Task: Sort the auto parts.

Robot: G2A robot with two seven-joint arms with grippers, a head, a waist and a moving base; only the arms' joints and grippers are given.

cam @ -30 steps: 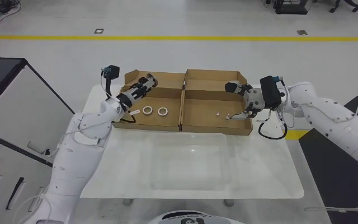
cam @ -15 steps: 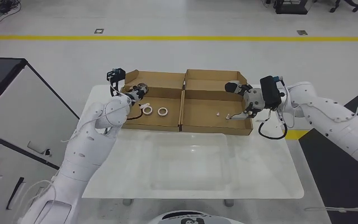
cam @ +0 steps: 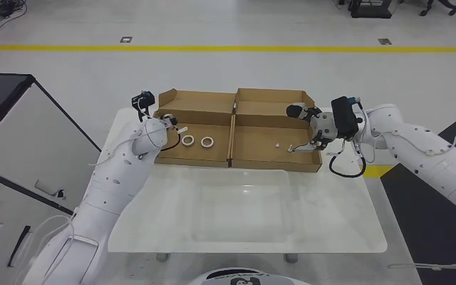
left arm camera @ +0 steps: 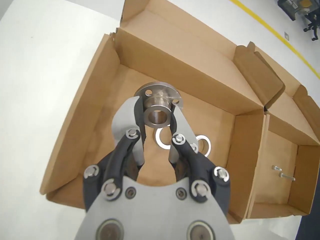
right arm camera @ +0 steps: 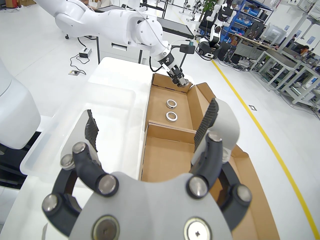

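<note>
My left gripper (left arm camera: 156, 116) is shut on a metal flanged bushing (left arm camera: 158, 106), held above the left end of the left cardboard box (left arm camera: 82, 116). In the top view the left gripper (cam: 169, 121) hangs by that box's far-left corner. Two metal rings (cam: 189, 140) (cam: 207, 142) lie on the box floor, one ring (left arm camera: 162, 138) just below the bushing. My right gripper (right arm camera: 150, 123) is open and empty over the right box (cam: 274, 165), at its right end (cam: 299, 130). Two small screws (cam: 276, 144) (cam: 290, 149) lie in that box.
A clear plastic bin (cam: 214, 172) sits on the white table in front of the two boxes. Both boxes have raised flaps along their far sides (cam: 206, 100). The table's left strip (cam: 125, 135) lies beside the left box.
The left arm has swung its wrist round and drawn the bushing slightly left and nearer, towards the left box's left end. The right arm has kept still.
</note>
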